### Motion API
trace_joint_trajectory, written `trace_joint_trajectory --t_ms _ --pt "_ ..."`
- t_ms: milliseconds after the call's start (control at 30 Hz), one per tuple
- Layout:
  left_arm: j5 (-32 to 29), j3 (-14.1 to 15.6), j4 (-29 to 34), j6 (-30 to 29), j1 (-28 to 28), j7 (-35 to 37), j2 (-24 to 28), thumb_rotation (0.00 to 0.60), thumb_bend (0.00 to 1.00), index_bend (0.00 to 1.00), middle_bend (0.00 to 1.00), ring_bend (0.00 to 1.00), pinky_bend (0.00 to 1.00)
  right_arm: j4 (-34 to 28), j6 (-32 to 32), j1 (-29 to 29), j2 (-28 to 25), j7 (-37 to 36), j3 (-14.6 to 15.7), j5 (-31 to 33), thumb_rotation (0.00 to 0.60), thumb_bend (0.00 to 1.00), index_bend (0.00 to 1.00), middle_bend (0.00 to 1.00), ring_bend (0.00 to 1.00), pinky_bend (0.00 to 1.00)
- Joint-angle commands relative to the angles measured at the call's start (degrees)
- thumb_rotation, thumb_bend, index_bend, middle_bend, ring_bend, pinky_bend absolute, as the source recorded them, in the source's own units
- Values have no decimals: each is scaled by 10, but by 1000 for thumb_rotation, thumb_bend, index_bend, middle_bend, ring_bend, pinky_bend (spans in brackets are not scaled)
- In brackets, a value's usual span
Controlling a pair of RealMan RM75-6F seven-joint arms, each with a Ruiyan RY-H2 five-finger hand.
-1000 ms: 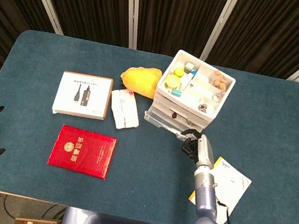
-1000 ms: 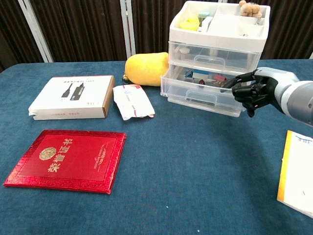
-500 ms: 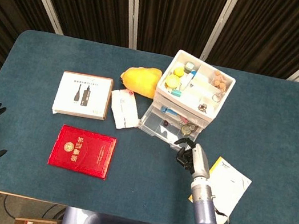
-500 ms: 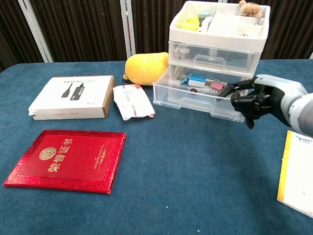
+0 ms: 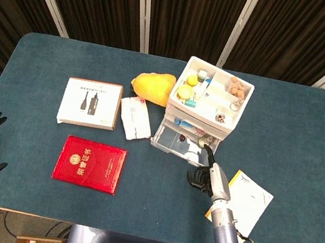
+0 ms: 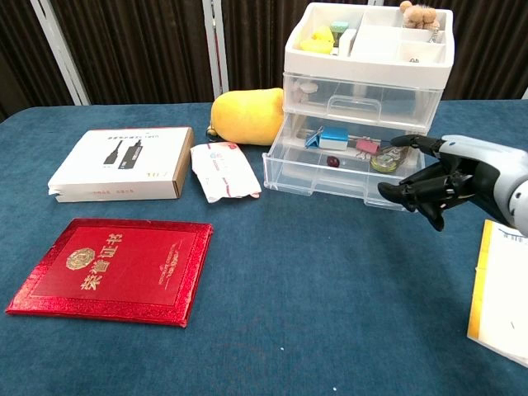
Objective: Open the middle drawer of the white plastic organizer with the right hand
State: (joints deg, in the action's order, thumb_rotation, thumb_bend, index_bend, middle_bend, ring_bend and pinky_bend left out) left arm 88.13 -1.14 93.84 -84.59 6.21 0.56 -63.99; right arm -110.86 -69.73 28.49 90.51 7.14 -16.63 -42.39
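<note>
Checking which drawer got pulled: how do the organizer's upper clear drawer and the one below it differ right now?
The upper drawer sits pushed in, flush under the white tray; the lower drawer is pulled out toward the table's front. The upper drawer's contents are hard to make out behind its front; the lower drawer's contents show from above: a blue box, a dark red bead and clips. The right robot hand is by the lower drawer's front corner, not the upper. Both are clear plastic.
</note>
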Motion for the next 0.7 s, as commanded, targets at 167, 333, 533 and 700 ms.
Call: trace_joint_trajectory --t_ms 167,333,533,700 --pt "5 1 0 -7 -3 -1 2 600 17 24 0 0 67 -53 -50 -24 -42 40 32 -56 600 410 0 736 752 734" --pt "15 9 0 -25 -15 -8 5 600 19 24 0 0 67 -93 -155 -87 -151 112 109 -192 600 410 0 725 743 708" --pt "18 17 1 -39 -30 -17 11 600 18 24 0 0 67 -41 -208 -161 -235 69 186 -314 600 400 0 398 437 422" --pt "22 25 3 -42 -39 -41 15 600 18 25 0 0 53 46 -243 -220 -266 39 235 -370 600 321 0 15 23 80"
